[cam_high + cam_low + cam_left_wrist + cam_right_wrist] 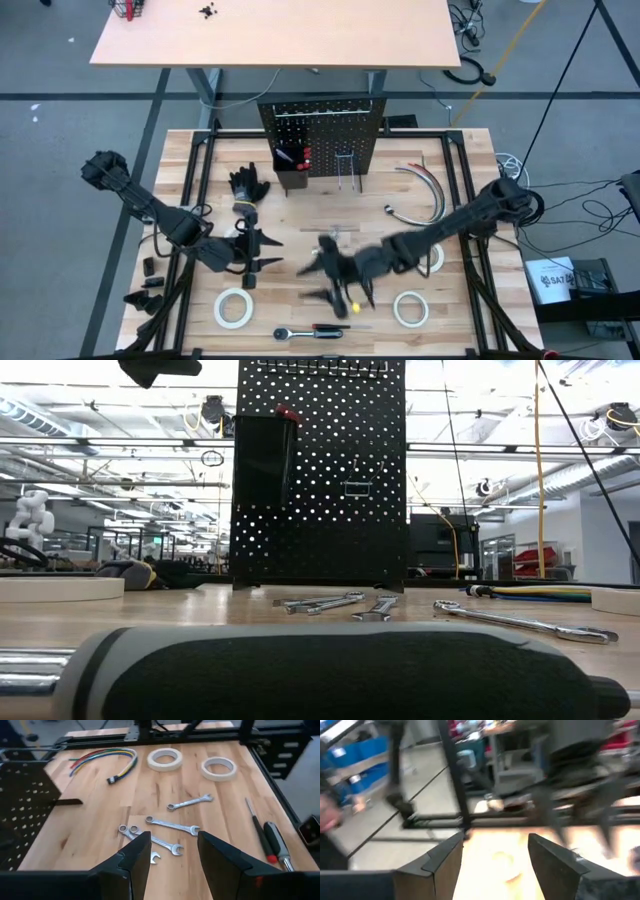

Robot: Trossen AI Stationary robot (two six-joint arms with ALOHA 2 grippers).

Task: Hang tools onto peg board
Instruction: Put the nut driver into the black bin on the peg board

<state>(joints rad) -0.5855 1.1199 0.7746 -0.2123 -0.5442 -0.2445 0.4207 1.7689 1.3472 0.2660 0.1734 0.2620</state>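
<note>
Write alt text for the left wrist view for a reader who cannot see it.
The left pincer hangs open over a wooden tabletop, above a loose cluster of small silver wrenches. Beyond them lie two white tape rolls and a bundle of coloured cables. A red-handled screwdriver and a ratchet lie together to one side of the wrenches, and a perforated black panel shows at the opposite edge.

The right hand (335, 285) is motion-blurred; the ratchet (330, 675) head is cut off.

peg board (322, 140): upright at table's (460, 160) far edge | wrenches (165, 827): before it | ratchet (295, 331): near edge
</note>
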